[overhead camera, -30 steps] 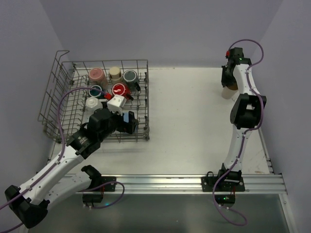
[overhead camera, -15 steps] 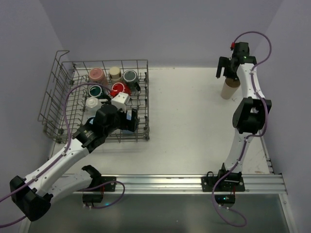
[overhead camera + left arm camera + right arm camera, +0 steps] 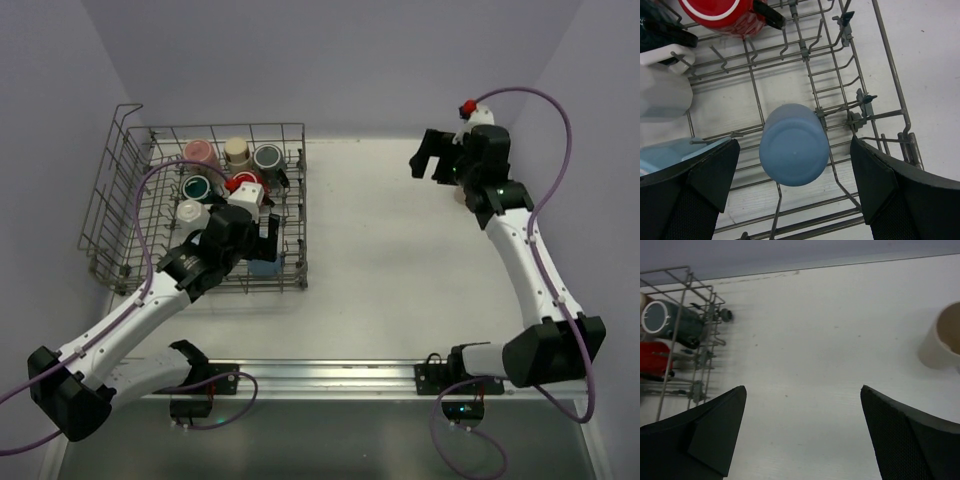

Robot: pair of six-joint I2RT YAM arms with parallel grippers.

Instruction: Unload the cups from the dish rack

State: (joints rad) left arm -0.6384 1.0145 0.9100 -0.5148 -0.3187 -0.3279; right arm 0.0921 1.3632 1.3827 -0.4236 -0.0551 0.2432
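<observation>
Left fingers (image 3: 695, 195) are spread wide and empty, straddling the light blue cup (image 3: 794, 145), which sits base-up near the corner of the dish rack (image 3: 130, 240) and looks to be leaning on a tine. Right fingers (image 3: 695, 440) are also spread and empty over the bare counter (image 3: 830, 365), with a cream cup (image 3: 940, 342) standing just beside them on the counter. Still racked: red cup (image 3: 722, 15), white cup (image 3: 662, 95), dark teal cup (image 3: 670, 322), plus three in the back row. Risks as I read it: on descent the outer left finger could land on the rack wires or clips, not beside the cup. The cup wall is smooth, so an off-centre pinch could squirt it out. A cup hooked on a tine could drag the rack. A careless right-arm swing could clip the cream cup.
</observation>
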